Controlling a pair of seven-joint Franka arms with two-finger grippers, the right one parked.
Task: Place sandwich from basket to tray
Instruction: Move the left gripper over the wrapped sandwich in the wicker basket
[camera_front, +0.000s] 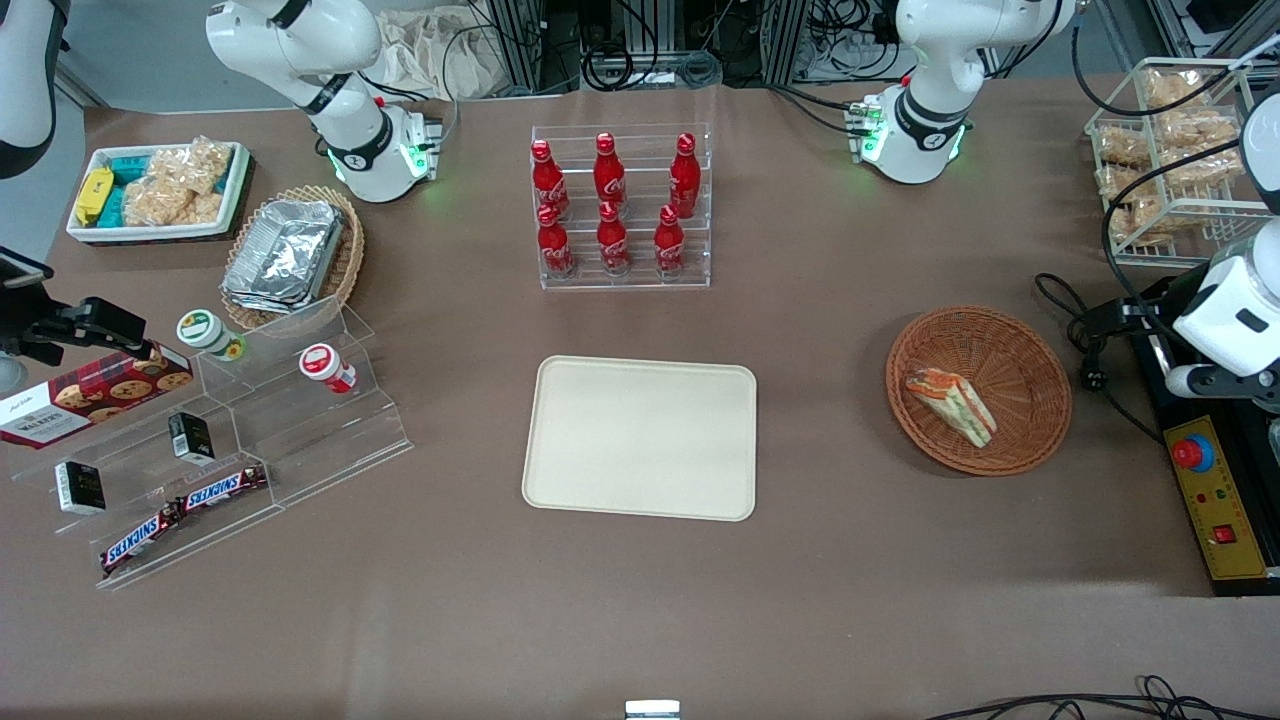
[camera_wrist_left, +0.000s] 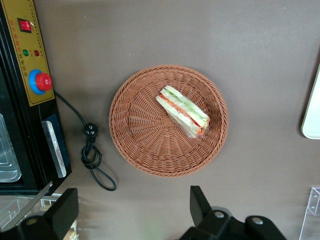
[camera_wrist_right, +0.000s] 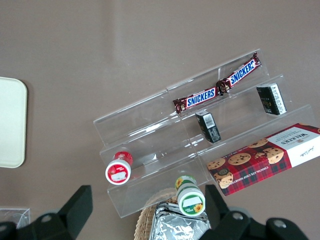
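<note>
The sandwich (camera_front: 952, 405) (camera_wrist_left: 182, 111), a clear-wrapped wedge with orange and green layers, lies in the round reddish-brown wicker basket (camera_front: 1040, 400) (camera_wrist_left: 140, 135), off its centre toward the tray. The cream tray (camera_front: 640, 440) (camera_wrist_left: 312, 115) lies flat mid-table with nothing on it. My gripper (camera_wrist_left: 132, 212) hangs open above bare table beside the basket, farther from the front camera than the basket. Its two black fingers (camera_wrist_left: 200, 205) stand wide apart and hold nothing.
A black control box with a red button (camera_front: 1215, 495) and a looped cable with plug (camera_front: 1090, 378) lie beside the basket at the working arm's end. A wire rack of snacks (camera_front: 1170, 150) stands farther back. A cola bottle rack (camera_front: 620, 205) stands farther back than the tray.
</note>
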